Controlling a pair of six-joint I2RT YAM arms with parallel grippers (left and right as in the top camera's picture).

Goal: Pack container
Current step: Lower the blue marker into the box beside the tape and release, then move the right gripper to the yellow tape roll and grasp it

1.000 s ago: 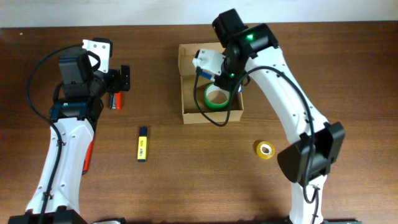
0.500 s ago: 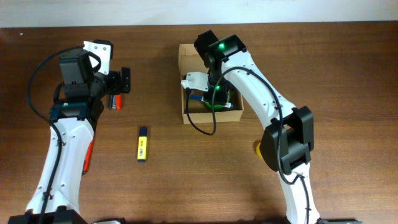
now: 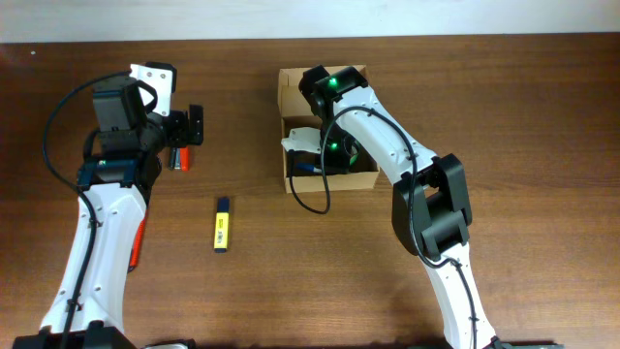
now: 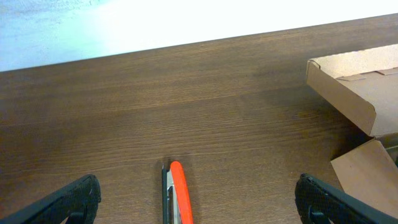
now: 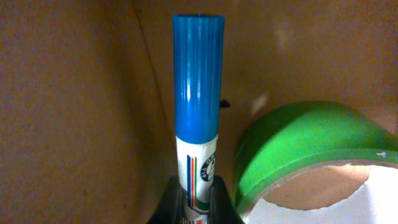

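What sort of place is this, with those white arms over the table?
Probably a robotics lab or test bench: a left arm and right arm standing at a wooden table, with a cardboard box, a yellow marker and green tape set out for practice.

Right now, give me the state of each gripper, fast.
Left gripper: open, holding nothing.
Right gripper: shut on the blue-capped marker, inside the cardboard box beside the green tape roll.
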